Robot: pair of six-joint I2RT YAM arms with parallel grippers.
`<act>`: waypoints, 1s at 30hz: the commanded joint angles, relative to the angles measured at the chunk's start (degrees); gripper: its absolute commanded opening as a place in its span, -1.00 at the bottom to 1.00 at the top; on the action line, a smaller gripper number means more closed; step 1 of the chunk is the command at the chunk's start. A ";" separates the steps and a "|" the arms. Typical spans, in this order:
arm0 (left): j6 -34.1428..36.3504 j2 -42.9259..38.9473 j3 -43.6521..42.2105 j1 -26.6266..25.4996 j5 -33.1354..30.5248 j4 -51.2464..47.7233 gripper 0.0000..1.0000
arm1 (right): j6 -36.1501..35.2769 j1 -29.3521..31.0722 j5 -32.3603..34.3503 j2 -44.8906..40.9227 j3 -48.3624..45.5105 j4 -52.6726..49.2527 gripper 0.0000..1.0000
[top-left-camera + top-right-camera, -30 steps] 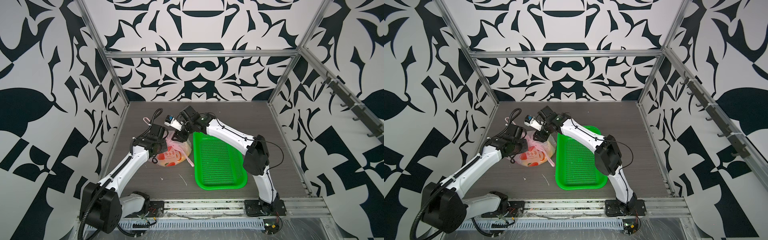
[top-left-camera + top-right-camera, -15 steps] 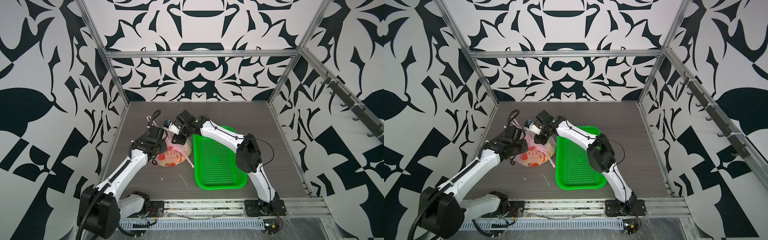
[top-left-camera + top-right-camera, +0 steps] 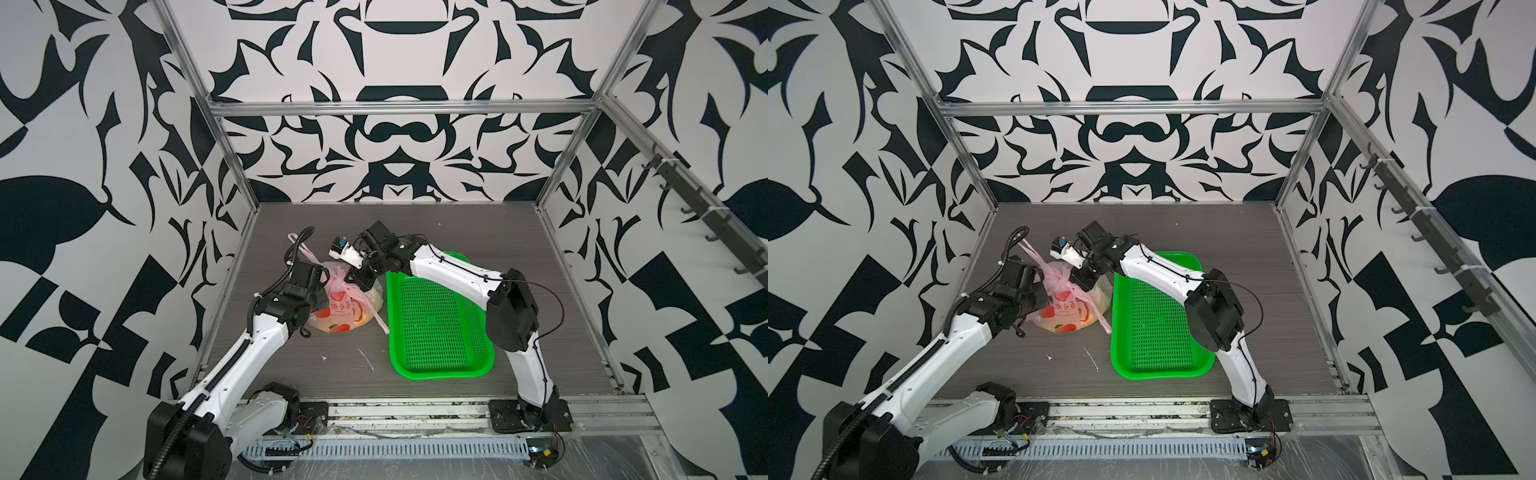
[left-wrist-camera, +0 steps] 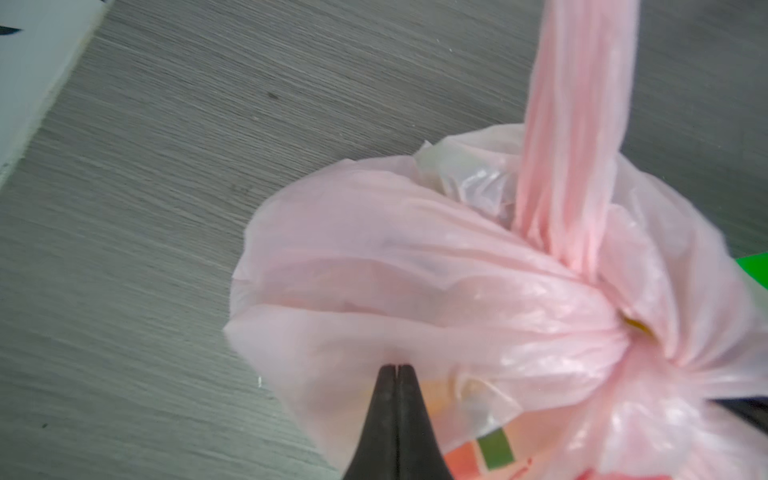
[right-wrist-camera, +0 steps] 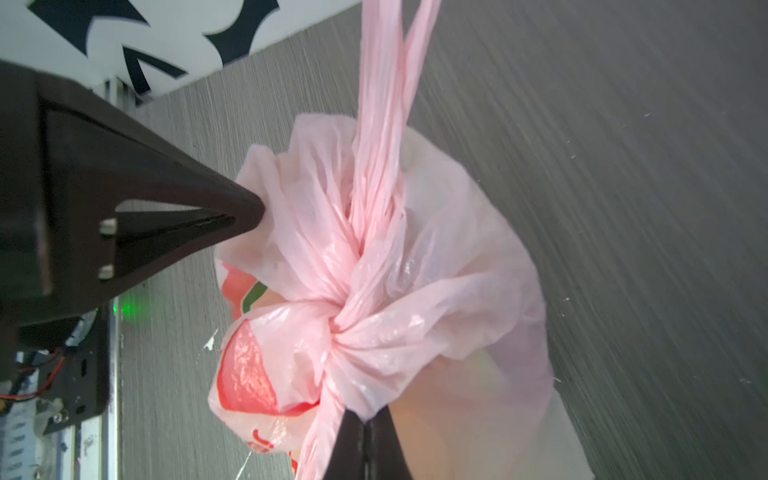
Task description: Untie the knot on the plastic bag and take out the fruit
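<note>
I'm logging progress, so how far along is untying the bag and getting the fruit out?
Done: nothing yet. The knot is tight and the green basket holds nothing.
In hand: the left gripper is shut on nothing, just above the plastic bag's side. The right gripper appears shut on film beside the knot.
To do: loosen the knot, open the bag and lift out the fruit, seen only as yellow through the film.

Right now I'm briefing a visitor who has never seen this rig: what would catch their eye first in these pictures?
First the loud black-and-white patterned walls all around, then the pink plastic bag lying left of the bright green basket on the grey table. Both arms meet at the bag: the left jaws are shut and empty over its side, and the right jaws are closed against the film right beside the knot.
</note>
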 commanded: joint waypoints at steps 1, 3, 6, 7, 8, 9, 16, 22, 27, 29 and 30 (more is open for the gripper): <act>-1.28 -1.86 -1.21 -0.01 -2.15 -0.71 -1.00 | 2.29 -1.30 -2.45 -3.96 -0.89 4.13 -1.00; -0.08 -2.15 -0.84 -0.01 -1.03 -0.20 -1.00 | 2.29 -1.31 -3.29 -3.80 -0.51 3.37 -1.00; 3.51 -1.82 1.10 -0.08 1.62 -0.08 -0.74 | 2.20 -1.35 -4.61 -3.31 -0.10 2.74 -1.00; 5.14 -1.61 2.06 -0.09 3.13 -0.14 -0.57 | 2.20 -1.36 -4.85 -3.20 -0.10 2.75 -1.00; 6.52 -1.21 3.04 -0.07 4.35 -0.68 -0.40 | 2.12 -1.32 -4.91 -3.18 -0.02 2.75 -1.00; 7.32 -0.89 3.91 -0.09 5.16 -1.37 -0.25 | 2.05 -1.31 -4.92 -3.20 -0.02 2.80 -1.00; 13.26 5.00 12.20 -0.22 6.93 -8.77 0.47 | 1.25 -1.35 -6.31 -2.75 0.68 2.15 -1.00; 16.48 12.15 19.06 -2.07 2.48 -16.28 0.64 | 0.55 -1.36 -7.14 -2.65 0.78 1.96 -1.00; 19.35 16.37 21.46 -2.08 1.18 -17.49 0.68 | 0.45 -1.31 -7.71 -2.91 0.26 2.47 -1.00; 19.81 17.55 21.90 -2.11 0.54 -17.03 0.68 | 0.52 -1.35 -7.92 -3.09 -0.14 2.70 -1.00; 19.78 17.99 22.06 -2.10 -0.19 -16.79 0.67 | 0.53 -1.33 -7.97 -3.17 -0.32 2.88 -1.00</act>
